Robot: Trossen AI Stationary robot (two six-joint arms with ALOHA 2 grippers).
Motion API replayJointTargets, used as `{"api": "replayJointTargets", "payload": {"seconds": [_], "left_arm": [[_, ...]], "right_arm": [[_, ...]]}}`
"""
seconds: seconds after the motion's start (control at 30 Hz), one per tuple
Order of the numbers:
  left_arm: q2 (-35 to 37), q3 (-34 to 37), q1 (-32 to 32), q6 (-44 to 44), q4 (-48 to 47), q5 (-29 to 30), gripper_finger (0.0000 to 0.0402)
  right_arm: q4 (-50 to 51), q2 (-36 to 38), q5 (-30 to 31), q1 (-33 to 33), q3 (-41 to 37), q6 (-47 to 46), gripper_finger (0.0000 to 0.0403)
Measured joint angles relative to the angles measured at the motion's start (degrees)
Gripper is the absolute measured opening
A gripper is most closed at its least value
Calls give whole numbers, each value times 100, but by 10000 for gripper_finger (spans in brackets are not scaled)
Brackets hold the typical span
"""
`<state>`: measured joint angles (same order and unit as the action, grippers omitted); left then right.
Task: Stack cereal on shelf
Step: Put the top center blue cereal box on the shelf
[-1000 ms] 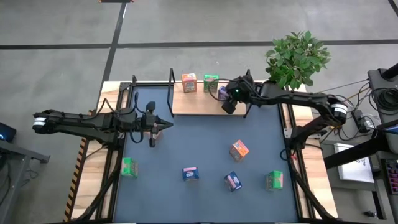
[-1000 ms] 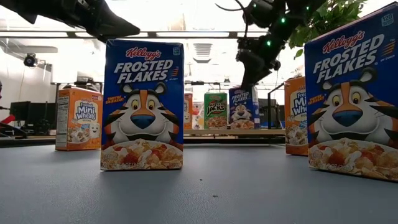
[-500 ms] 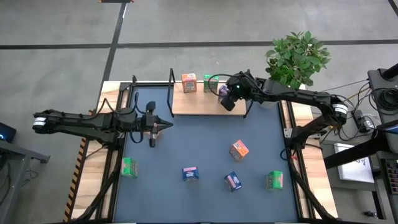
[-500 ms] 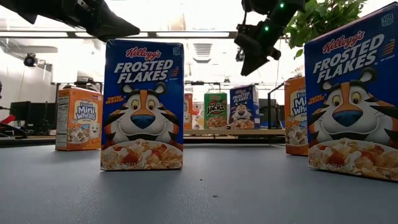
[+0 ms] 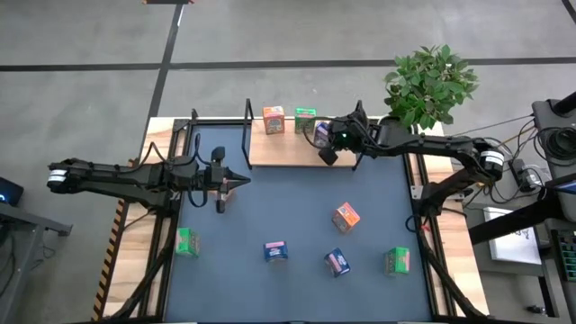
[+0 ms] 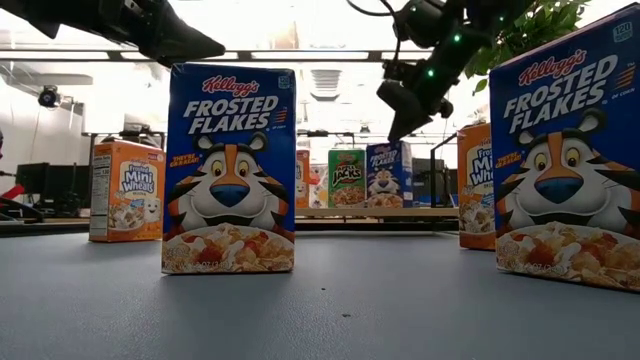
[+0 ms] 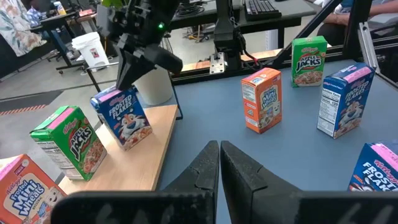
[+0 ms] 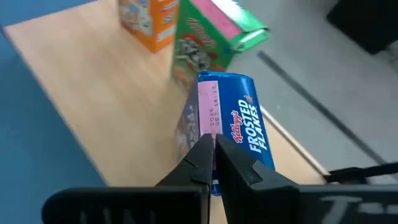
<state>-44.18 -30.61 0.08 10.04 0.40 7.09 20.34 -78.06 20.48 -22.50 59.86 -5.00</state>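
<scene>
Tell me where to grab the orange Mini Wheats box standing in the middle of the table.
Take the orange box by its two broad faces near the top, coming straight down. It stands upright and turned at an angle, clear of its neighbours, so the tool should rotate to match.

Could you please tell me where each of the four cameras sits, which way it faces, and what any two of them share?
High view: overhead, straight down on the table, both arms.
Low view: table height, level across to the shelf; right gripper hangs above.
Left wrist view: on the left arm, past the shut left gripper toward the shelf.
Right wrist view: on the right arm, down on the Frosted Flakes box.
Shared: that box shows on the shelf in all four.
</scene>
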Motion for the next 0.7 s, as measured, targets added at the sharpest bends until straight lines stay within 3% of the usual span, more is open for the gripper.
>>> {"api": "replayJointTargets", "payload": {"seconds": [0.3, 0.47, 0.7], "left_arm": [[0, 0, -1, 0, 0, -2, 0], [0, 0, 1, 0, 0, 0, 0], [0, 0, 1, 0, 0, -1, 0]], "right_arm": [[-47, -11, 959, -4, -82, 396, 9], [-305, -17, 974, -53, -86, 932, 9], [125, 71, 1147, 12, 330, 1082, 9]]}}
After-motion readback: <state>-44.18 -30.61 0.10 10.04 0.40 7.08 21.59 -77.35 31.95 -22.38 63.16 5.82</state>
